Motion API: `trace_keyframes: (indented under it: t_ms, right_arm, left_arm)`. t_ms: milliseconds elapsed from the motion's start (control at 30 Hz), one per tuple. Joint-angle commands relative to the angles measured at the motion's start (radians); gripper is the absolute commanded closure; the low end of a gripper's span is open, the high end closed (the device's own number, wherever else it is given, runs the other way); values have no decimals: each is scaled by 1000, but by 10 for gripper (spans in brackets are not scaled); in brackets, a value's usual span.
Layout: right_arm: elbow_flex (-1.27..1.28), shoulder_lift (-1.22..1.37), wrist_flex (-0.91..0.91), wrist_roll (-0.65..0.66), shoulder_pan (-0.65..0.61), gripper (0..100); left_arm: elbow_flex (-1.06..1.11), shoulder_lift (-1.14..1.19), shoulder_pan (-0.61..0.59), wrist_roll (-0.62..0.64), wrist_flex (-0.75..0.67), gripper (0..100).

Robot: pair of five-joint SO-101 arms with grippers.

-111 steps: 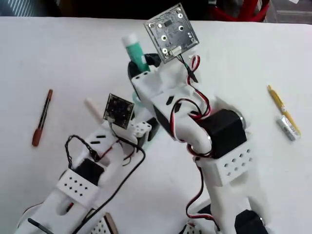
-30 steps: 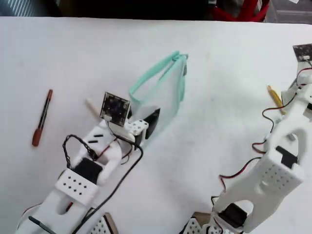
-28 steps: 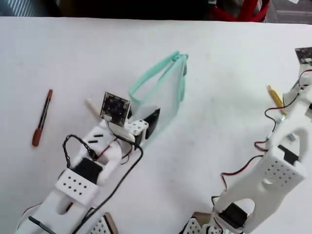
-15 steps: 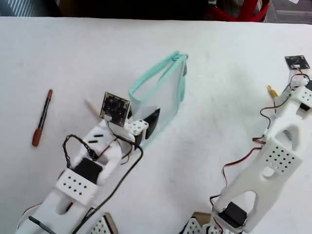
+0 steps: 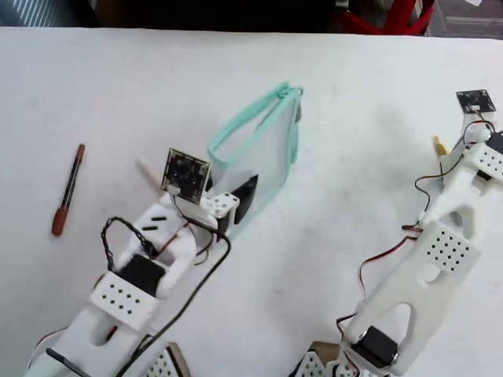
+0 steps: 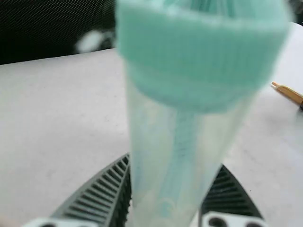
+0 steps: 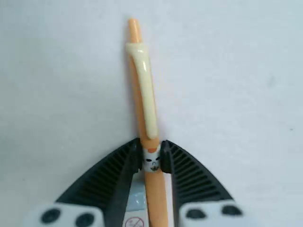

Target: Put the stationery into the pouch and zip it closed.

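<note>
Pouch [image 5: 255,149]: left tool [image 6: 173,165] clamped on it. Pen [image 7: 142,85]: right tool [image 7: 151,146] pinching its slim barrel; could twist or slip when lifted.

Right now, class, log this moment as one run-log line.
left gripper: shut on pouch | right gripper: shut on orange pen | red pen: on table

Left arm [image 5: 134,283]: based at 7 o'clock, angled toward 1 o'clock; left gripper [image 6: 173,165] clamped on end of pouch [image 5: 263,149]. Right arm [image 5: 432,259]: based at 5 o'clock, stretched to 3 o'clock edge; right gripper [image 7: 151,146] pinched round pen [image 7: 142,85].
</note>
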Motion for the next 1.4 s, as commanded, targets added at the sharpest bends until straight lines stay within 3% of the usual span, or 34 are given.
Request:
trace_keyframes:
  t_ms: [0, 200, 367, 567, 800, 1000, 1200, 1367]
  right_arm:
    - [-120, -5, 111, 9, -2, 980]
    - [-519, -50, 354, 2, -16, 981]
    - [-434, -222, 367, -17, -33, 981]
    - [-443, -403, 375, -252, -33, 981]
    - [-176, -679, 381, -264, -110, 981]
    - [252, -1115, 374, -339, -283, 981]
    - [543, -1429, 289, -474, -598, 981]
    - [715, -1573, 102, -585, -843, 981]
  left_arm:
    - [-14, -19, -7, 0, -17, 801]
    - [-14, -19, -5, 0, -17, 801]
    - [-14, -19, -5, 0, -17, 801]
    - [-11, -19, -7, 0, -17, 801]
    - [-12, -19, -4, 0, -17, 801]
    - [-14, -19, -4, 0, -17, 801]
    - [-12, -19, -4, 0, -17, 801]
    - [-11, -19, -7, 0, -17, 801]
